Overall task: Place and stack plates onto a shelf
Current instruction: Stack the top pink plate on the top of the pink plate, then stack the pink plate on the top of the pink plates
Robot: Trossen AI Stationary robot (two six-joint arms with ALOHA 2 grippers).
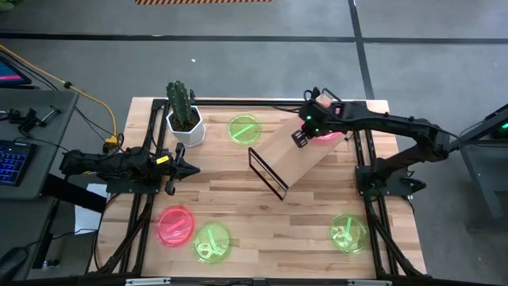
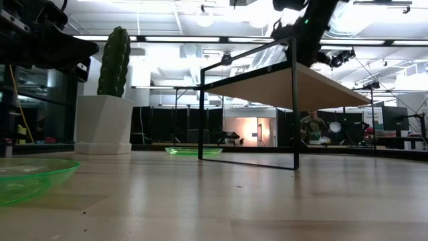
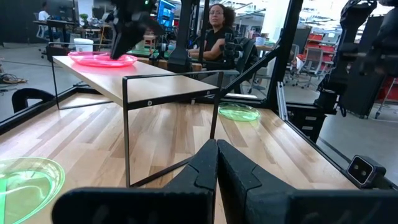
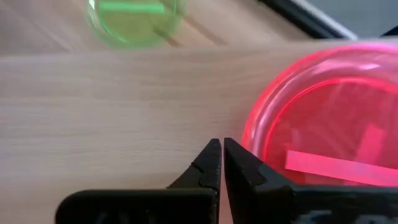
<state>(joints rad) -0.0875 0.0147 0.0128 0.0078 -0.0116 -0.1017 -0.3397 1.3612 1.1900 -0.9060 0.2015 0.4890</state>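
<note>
1. High view: the shelf (image 1: pixel 295 157) stands slantwise at the centre of the bench (image 1: pixel 262 222), and one red plate (image 1: pixel 327 131) lies on its upper-right end.
2. The right fingers (image 1: pixel 304 127) hang over that end, just left of the red plate. In the right wrist view they are pressed together with nothing between them, and the plate's rim lies just beside their tips.
3. So one plate looks placed and four are still on the bench: a green one (image 1: pixel 244 128) at upper centre, a red one (image 1: pixel 175 225) and a green one (image 1: pixel 212 241) side by side at lower left, and a green one (image 1: pixel 348 232) at lower right.
4. The left fingers (image 1: pixel 190 169) wait at the left of the frame, pressed together and empty, pointing toward the shelf.
5. By my judgement the lower-right green plate lies nearest the right arm, below it in the frame, and the lower-left pair nearest the left arm.
6. A cactus (image 1: pixel 182 107) in a white pot stands at upper left, just left of the upper green plate, and would crowd a reach from that side.
</note>
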